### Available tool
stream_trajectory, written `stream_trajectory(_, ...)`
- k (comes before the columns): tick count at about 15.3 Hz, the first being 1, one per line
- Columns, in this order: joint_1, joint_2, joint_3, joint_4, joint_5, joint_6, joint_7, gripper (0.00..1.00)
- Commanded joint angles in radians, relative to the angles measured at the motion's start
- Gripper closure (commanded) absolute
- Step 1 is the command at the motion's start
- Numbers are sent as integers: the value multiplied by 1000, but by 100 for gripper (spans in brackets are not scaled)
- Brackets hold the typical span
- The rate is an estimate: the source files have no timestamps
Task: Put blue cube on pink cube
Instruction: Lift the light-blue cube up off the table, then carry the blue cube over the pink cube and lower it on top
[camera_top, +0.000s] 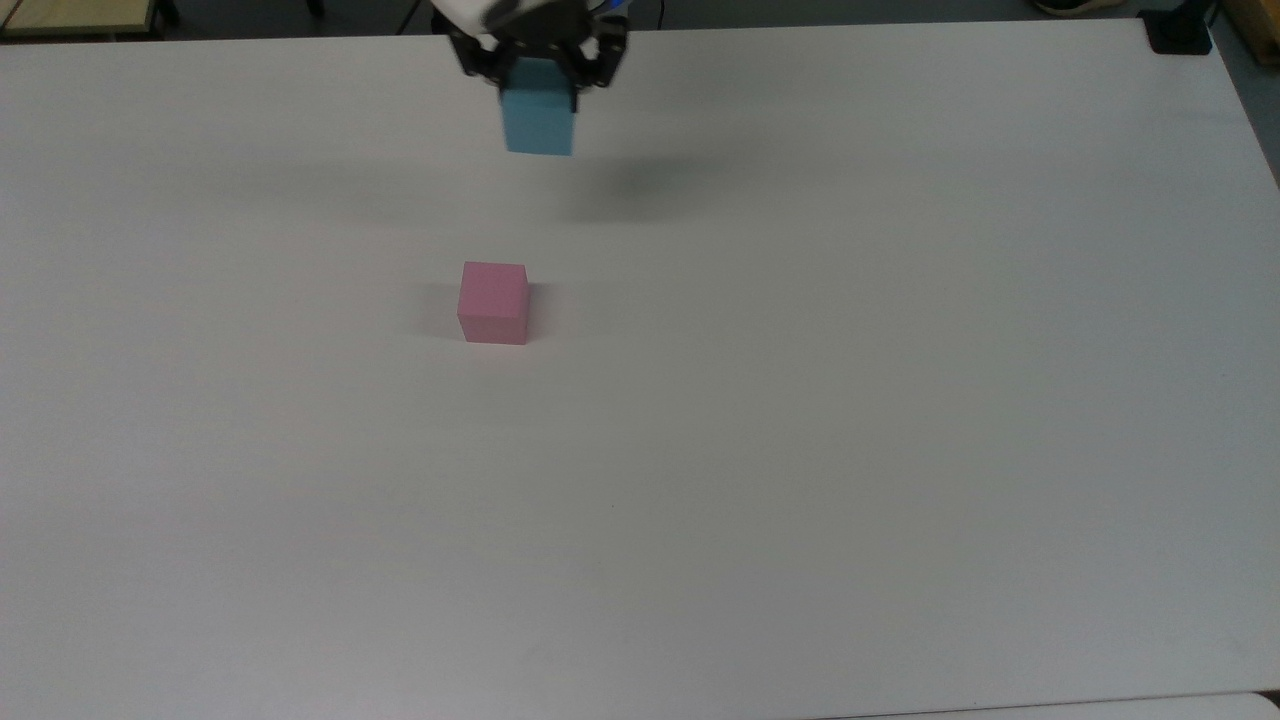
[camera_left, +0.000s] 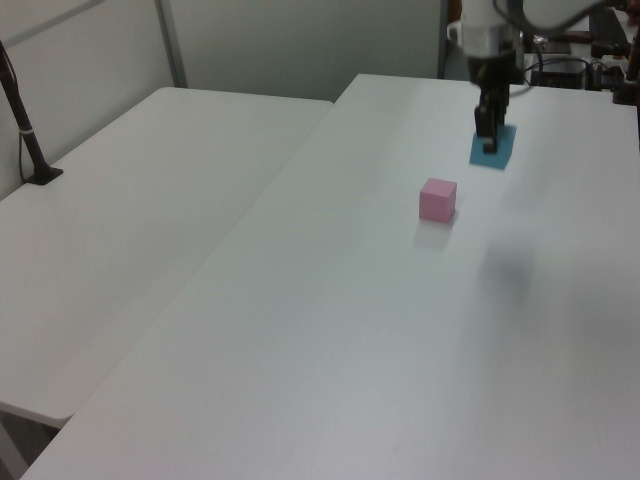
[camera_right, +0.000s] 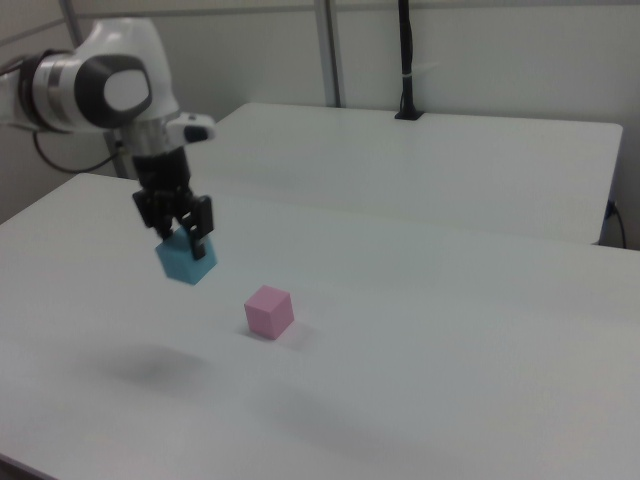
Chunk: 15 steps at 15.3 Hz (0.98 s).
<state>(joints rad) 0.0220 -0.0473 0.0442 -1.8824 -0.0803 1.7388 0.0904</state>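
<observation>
While the arm is hanging over the white table (camera_top: 900, 400), the scene is reading like this:

Gripper (camera_top: 537, 75): its black fingers are clamping the blue cube (camera_top: 539, 120) from two sides near the cube's top, so it is closed on the cube. In the right view the gripper (camera_right: 178, 232) is pointing down from the white wrist.

Blue cube: it is hanging in the air, clear of the table, slightly tilted in the right view (camera_right: 187, 259). A soft shadow is lying on the table below it, off to the top view's right.

Pink cube (camera_top: 493, 302): it is sitting flat on the table, apart from the blue cube and lower in the top view. In the left view the pink cube (camera_left: 438, 198) is lying below and to the left view's left of the blue cube (camera_left: 493, 150). In the right view the pink cube (camera_right: 269, 311) is resting to the right view's right of the held cube.

Second table (camera_left: 150, 190): it is standing beside the first one.
</observation>
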Motion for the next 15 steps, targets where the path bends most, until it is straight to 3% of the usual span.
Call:
stream_trajectory(1, 7, 15, -69, 84, 20, -27, -93, 40)
stream_trajectory(9, 6, 101, -95, 124, 17, 157, -101, 41)
stream_trajectory(12, 7, 173, -104, 187, 19, 168, -95, 42)
stream_trajectory(15, 10, 211, -104, 189, 17, 173, -81, 42)
